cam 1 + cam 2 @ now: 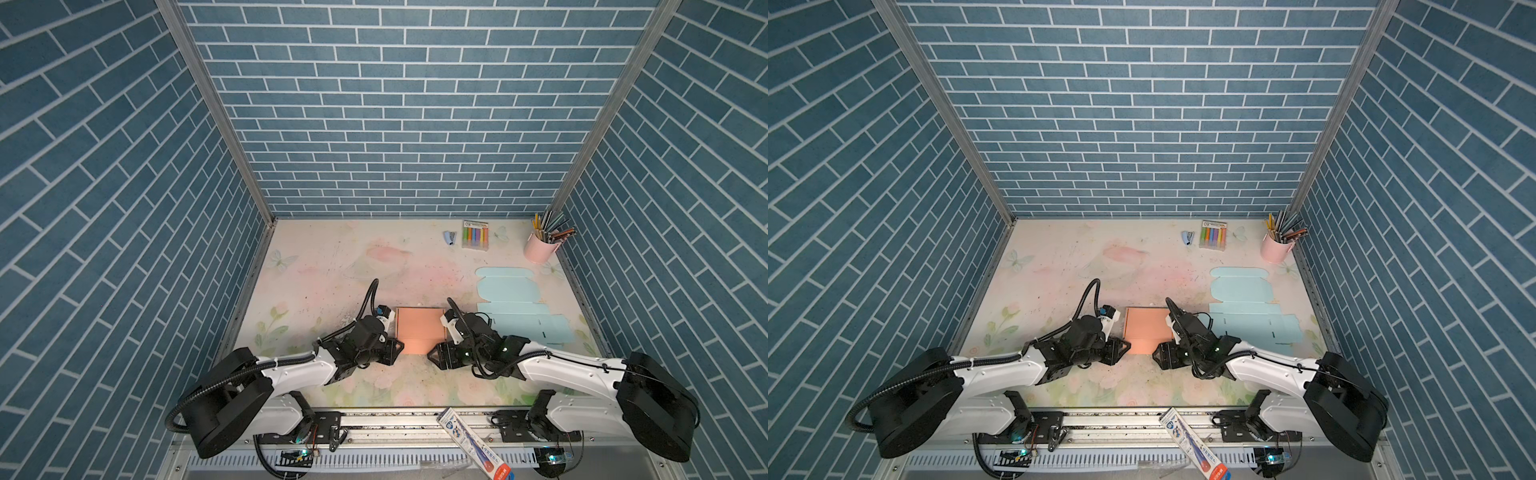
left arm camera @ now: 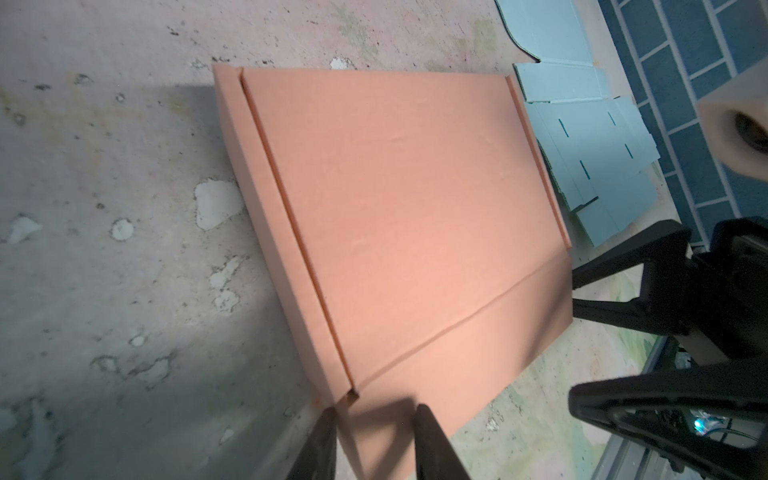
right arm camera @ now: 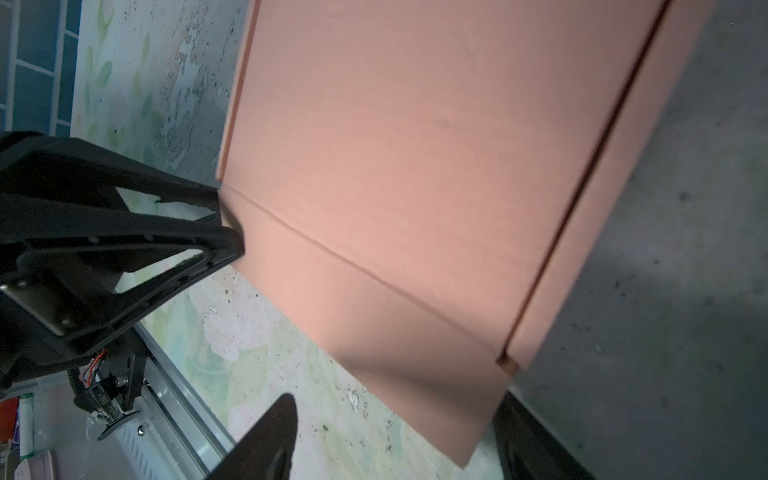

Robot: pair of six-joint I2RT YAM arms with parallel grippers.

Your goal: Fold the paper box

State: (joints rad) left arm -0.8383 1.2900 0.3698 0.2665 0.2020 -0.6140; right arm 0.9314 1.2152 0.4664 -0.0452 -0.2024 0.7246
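Box [image 1: 419,328] looks nearly done: walls up, lid down. Near flap [image 2: 478,357] not yet tucked. Left fingers [image 2: 320,453], right fingers [image 3: 270,440] apart, straddling its corners.

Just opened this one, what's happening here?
Both arms are working on the orange paper box mid-table. The left gripper and right gripper are open, each straddling a corner of its near flap, which is not yet tucked in. A flat blue box blank lies to its right.
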